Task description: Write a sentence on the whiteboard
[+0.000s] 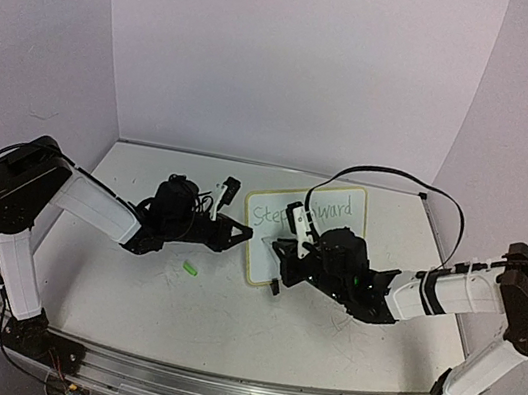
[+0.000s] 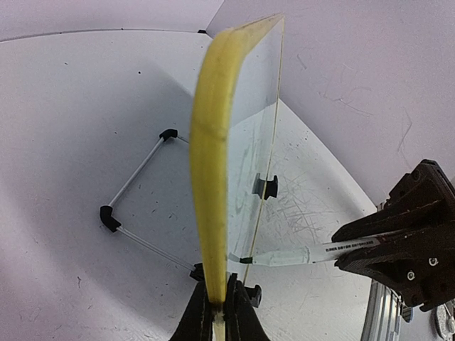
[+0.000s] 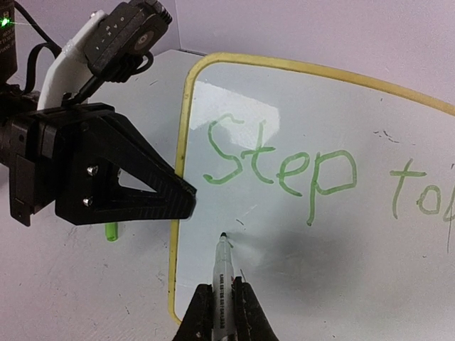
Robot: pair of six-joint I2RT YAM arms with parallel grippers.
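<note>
**Whiteboard on stand, held and being lettered**

- Whiteboard: white face, yellow-green rim. It is propped on a silver rod stand with black joints at the middle of the bench, towards the rear.
- Sentence: green handwriting along the upper part of the board, reading "Step toward".
- Left hand: fingers pressed together on the board's left rim, pinching it edge-on.
- Right hand: pinching a marker, its dark tip against the board face below the "S" of "Step".
- Small green cap-like piece: lies on the bench just left of the board, beneath the left hand.
</note>
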